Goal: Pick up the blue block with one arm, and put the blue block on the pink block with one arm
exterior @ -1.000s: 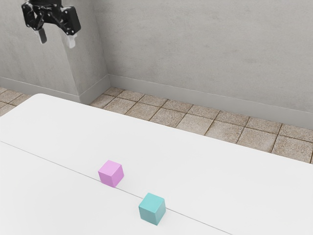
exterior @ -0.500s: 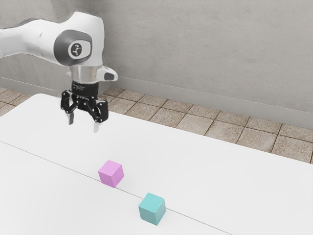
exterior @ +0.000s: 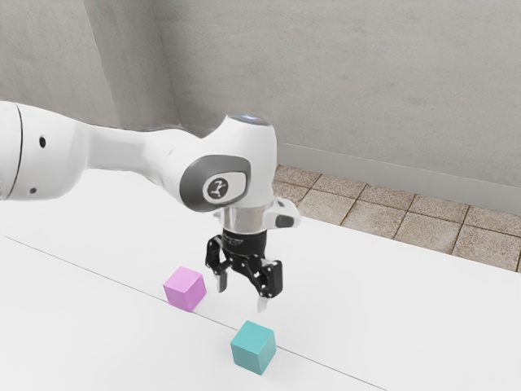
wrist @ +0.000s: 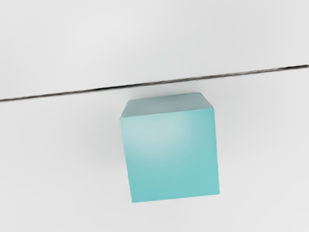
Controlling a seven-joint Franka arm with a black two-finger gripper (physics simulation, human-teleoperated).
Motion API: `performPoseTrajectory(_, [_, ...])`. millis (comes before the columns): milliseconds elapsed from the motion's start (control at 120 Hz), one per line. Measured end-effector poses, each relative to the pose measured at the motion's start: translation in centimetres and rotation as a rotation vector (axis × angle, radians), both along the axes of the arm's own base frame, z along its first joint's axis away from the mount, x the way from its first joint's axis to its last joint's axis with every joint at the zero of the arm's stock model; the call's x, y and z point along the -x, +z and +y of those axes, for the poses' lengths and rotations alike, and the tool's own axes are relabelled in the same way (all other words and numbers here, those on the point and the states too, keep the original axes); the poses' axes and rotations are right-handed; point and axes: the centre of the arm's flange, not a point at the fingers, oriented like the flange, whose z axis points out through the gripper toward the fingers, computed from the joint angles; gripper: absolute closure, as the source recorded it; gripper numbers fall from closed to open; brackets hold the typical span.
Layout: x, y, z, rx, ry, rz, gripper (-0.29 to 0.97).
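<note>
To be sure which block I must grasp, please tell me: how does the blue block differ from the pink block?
Colour: the blue block is turquoise, the pink block light pink.
Place: the blue block lies further to the exterior view's right and nearer the camera than the pink block.
Hand: the open gripper hovers above the blue block; the pink block stands off to its side.
Both look like equal cubes, flat on the white table, untouched.

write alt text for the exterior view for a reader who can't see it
A white robot arm holds its black gripper open just above a blue block on a white table. A pink block sits apart from it, toward the exterior view's left.
</note>
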Motion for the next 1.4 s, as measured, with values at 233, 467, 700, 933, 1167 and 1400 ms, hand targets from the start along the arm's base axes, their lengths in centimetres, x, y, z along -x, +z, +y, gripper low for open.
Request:
performPoseTrajectory(233, [1.1, -8.0, 0.7, -0.005, 0.052, 0.031, 0.0])
performPoseTrajectory(467, [0.5, -9.4, -0.2, 0.019, 0.081, -0.018, 0.0])
performPoseTrajectory(700, [1.6, -11.7, -0.2, 0.007, 0.094, -0.007, 0.0])
performPoseTrajectory(933, [1.8, -11.6, -1.3, 0.0, 0.083, -0.037, 0.07])
performPoseTrajectory(1167, [1.4, -12.0, -1.5, 0.0, 0.101, -0.046, 0.23])
performPoseTrajectory(1400, [1.0, -11.1, -1.4, -0.01, 0.1, -0.076, 0.29])
